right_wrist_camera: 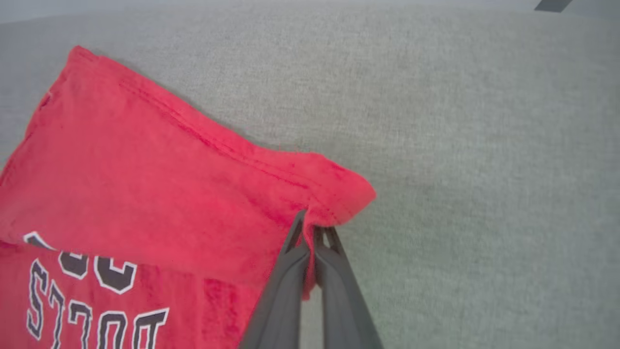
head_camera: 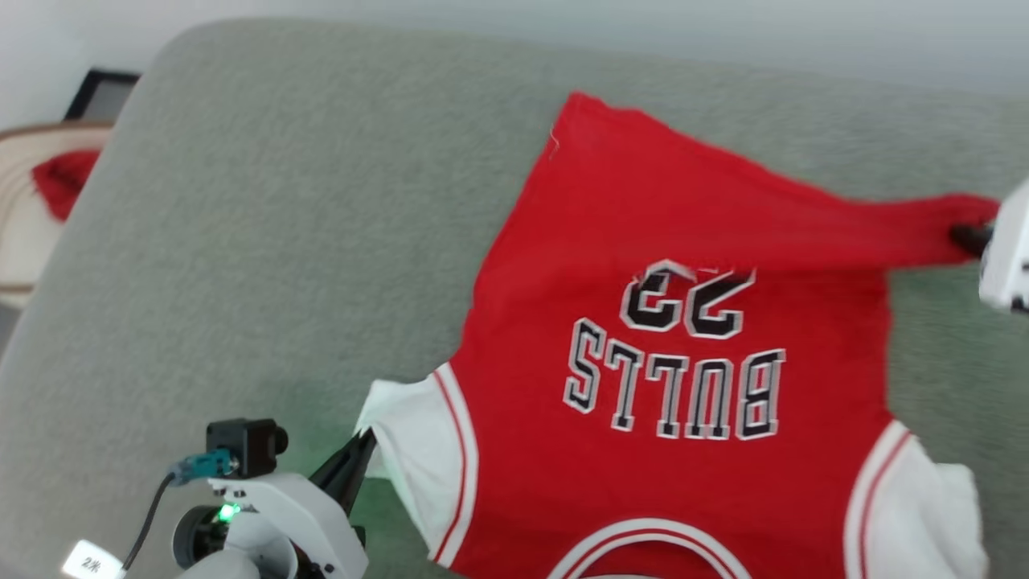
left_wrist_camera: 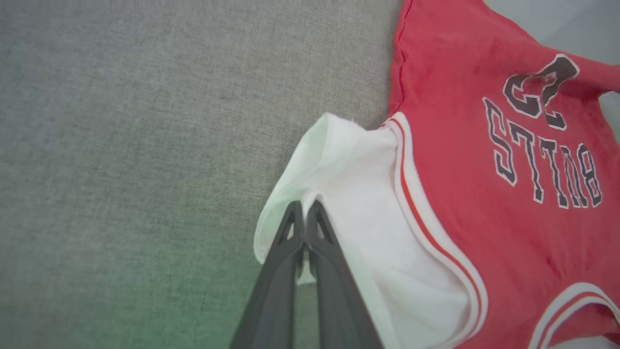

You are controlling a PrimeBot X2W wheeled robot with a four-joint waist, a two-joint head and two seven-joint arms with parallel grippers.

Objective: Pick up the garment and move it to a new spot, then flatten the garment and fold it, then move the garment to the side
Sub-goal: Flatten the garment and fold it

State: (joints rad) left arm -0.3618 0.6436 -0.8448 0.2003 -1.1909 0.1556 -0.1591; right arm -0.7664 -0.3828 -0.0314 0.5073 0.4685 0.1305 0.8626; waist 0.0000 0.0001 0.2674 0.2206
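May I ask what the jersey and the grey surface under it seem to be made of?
The jersey: soft matte knit cloth, probably cotton or polyester, since it creases and drapes. The grey surface: woven, matte upholstery-like fabric, showing a heathered weave.

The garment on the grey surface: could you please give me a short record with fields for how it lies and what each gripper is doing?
garment: red jersey, print side up, on the grey surface
lie: not yet flat; a red fold overlaps the top of the 23
left gripper: shut on the edge of the white sleeve
right gripper: shut on the red hem corner, drawn out sideways
off to the side: red cloth bundle
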